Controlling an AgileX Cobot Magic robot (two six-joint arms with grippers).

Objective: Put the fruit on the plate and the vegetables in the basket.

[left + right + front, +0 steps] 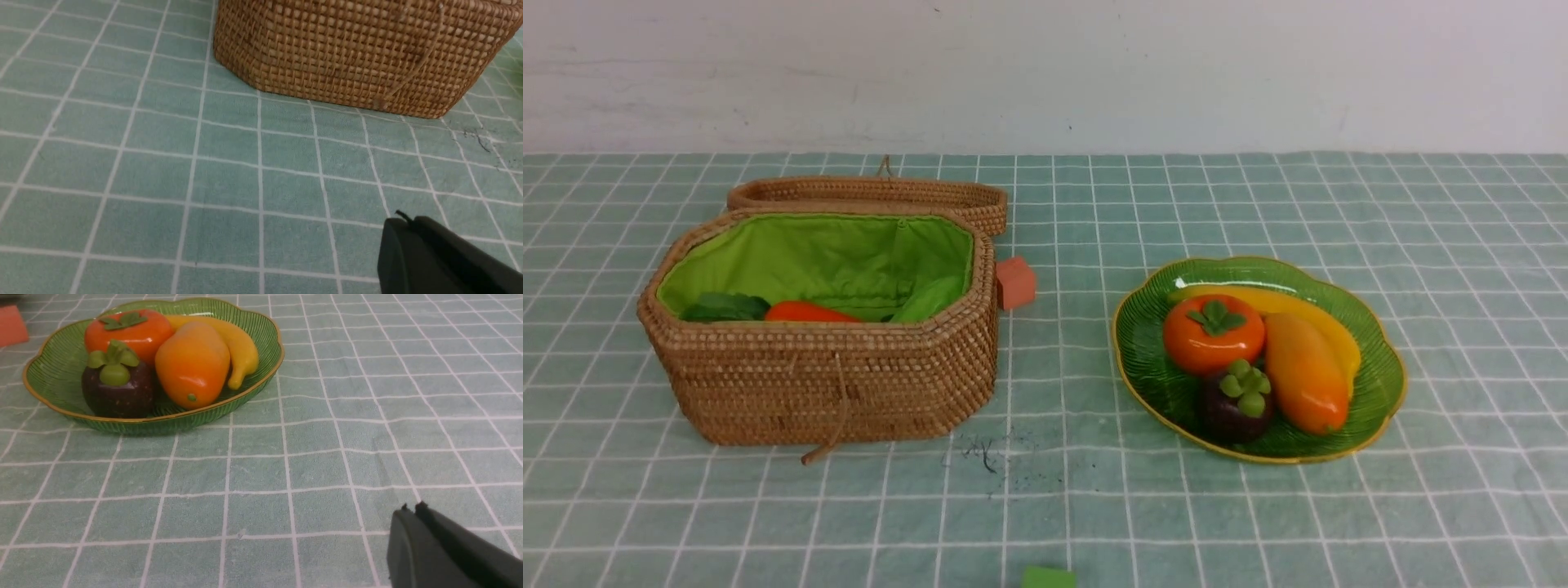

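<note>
With both black claws (402, 218) (412, 510) closed and holding nothing, the glossy orange-yellow mango (193, 365) lies on the ribbed green glass plate (184, 420), toward eleven o'clock from the nearer right claw, apparently needing no further move.

No text, labels, brands, numbers or signs can be read anywhere here.

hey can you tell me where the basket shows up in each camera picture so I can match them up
Front view: basket left of center, lid behind it, green lining showing.
Left wrist view: along the top edge, right of center, cut off by the frame.
Right wrist view: I can't make it out there.
Shared landmark: the white grid on the tablecloth, in all three.
</note>
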